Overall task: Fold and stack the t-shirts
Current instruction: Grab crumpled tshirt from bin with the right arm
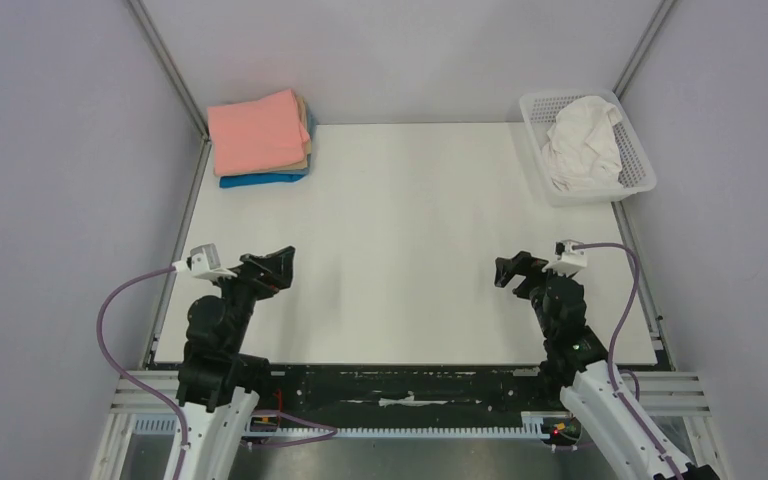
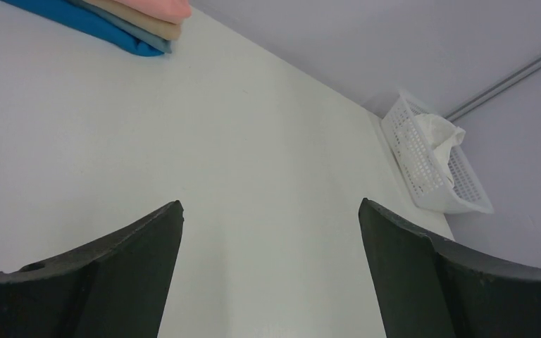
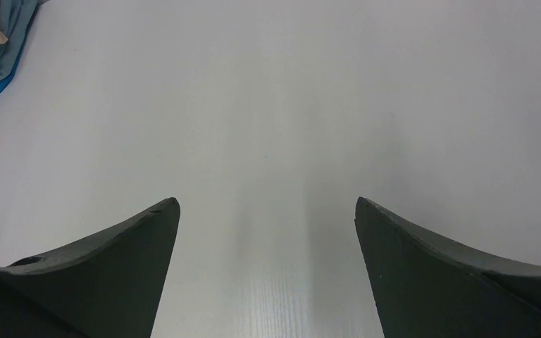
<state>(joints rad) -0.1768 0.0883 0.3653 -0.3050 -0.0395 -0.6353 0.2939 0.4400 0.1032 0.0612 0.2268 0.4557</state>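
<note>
Nearest, the left gripper and right gripper hang over the white table, fingers spread apart, holding nothing. Farther off, at the left corner, a salmon-pink t-shirt tops the folded stack; the tan t-shirt and blue t-shirt beneath show only edges. A crumpled white t-shirt lies in the far-right basket, its shape unreadable.

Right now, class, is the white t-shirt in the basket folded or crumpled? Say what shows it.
Crumpled, not folded. The white t-shirt lies bunched with uneven creases in the basket.
</note>
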